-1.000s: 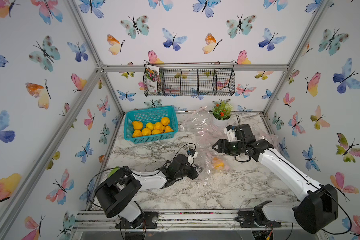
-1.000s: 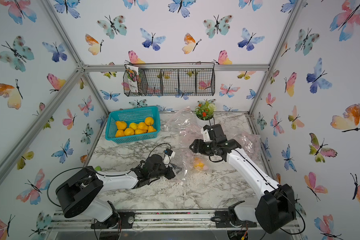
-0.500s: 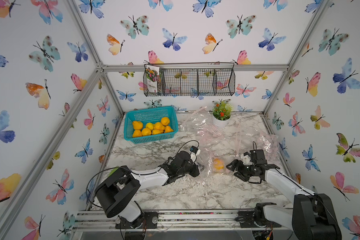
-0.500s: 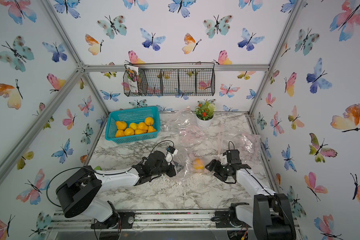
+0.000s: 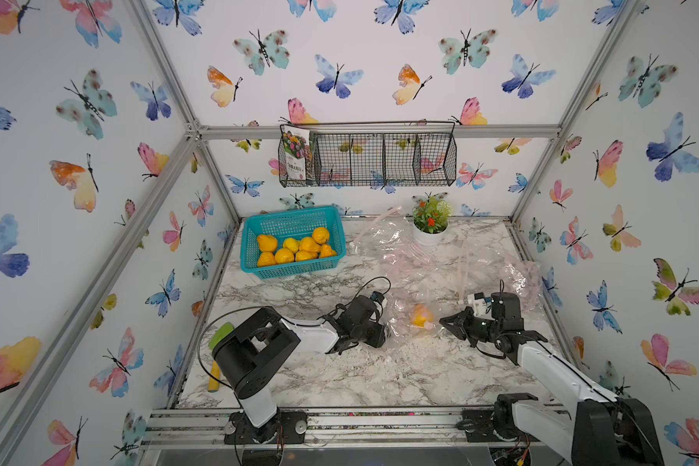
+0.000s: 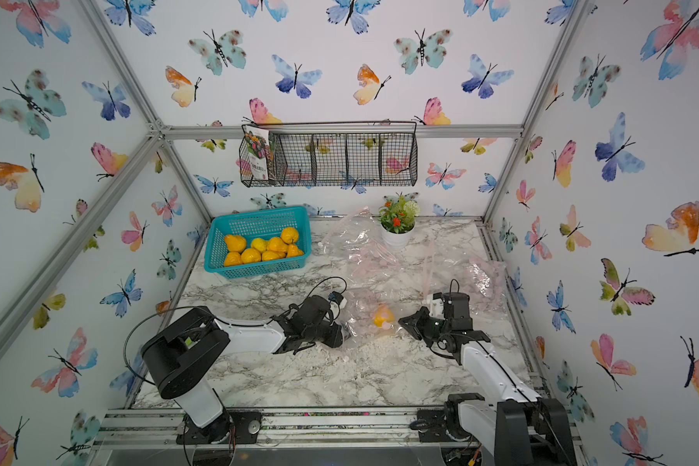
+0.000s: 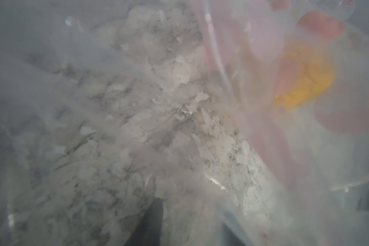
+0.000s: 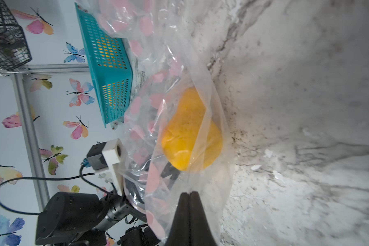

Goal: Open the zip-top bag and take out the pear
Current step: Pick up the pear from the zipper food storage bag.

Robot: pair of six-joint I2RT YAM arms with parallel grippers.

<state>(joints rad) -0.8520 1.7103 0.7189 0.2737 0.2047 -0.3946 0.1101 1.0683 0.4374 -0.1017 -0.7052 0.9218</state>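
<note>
Yellow pear (image 8: pixel 190 132) inside clear pink-spotted bag (image 8: pixel 170 55); right fingers (image 8: pixel 182 213) pinched on its edge; left fingers (image 7: pixel 153 221) unclear.

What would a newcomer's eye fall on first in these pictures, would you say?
Probably the yellow pear in its clear bag, front and centre on the table, where the right end effector is pinched shut on the bag's edge. Next, the teal basket of yellow fruit at the back left, and the butterfly walls all round.
</note>
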